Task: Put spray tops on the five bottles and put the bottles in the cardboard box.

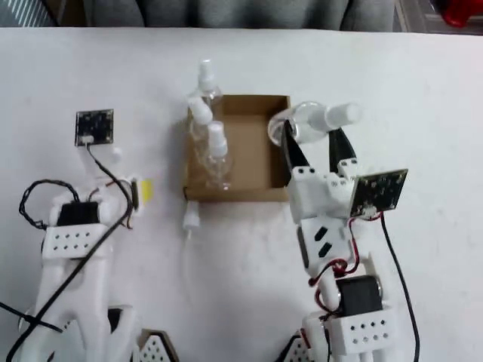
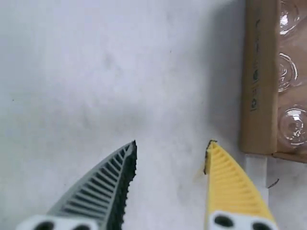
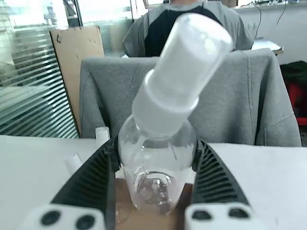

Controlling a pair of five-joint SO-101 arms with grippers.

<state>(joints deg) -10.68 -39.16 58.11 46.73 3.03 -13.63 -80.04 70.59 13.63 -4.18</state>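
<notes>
The work surface is a white table with a plain, matte top. Behind its far edge stands a grey upholstered seat back. A brown board stands upright just beside the seat back. Horizontal window blinds hang next to the board. A red object lies past the table's far edge; its type cannot be determined.

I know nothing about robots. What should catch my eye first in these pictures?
The right fingers clamp a clear bottle with its spray top on, at the right edge of the box. Three more bottles already sit along the box's left side. The left fingers hang open over the table beside the box.
</notes>
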